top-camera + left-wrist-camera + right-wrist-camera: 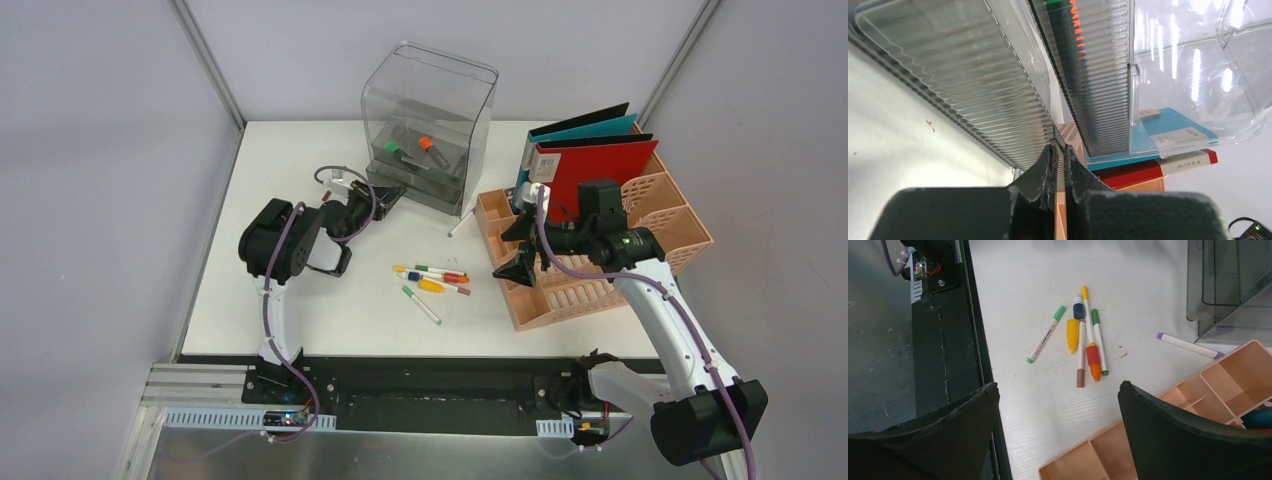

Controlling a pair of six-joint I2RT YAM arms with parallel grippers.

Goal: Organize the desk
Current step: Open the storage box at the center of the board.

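Observation:
The white desk (330,300) holds several loose markers (432,280) at its middle. My left gripper (385,195) is at the lower drawer (420,190) of the clear grey drawer box (430,110). In the left wrist view that gripper (1059,149) is shut on the thin clear lip of the ribbed drawer front (973,85). My right gripper (520,250) hovers open over the front left corner of the peach rack (600,290), holding nothing. In the right wrist view that gripper (1058,385) stands wide, with the markers (1083,335) lying ahead of it.
A red and a teal folder (590,160) stand in the back of the rack. A white pen with purple ends (462,222) lies between box and rack. Markers lie inside the box's upper drawer. The black front edge (420,375) and grey walls bound the desk.

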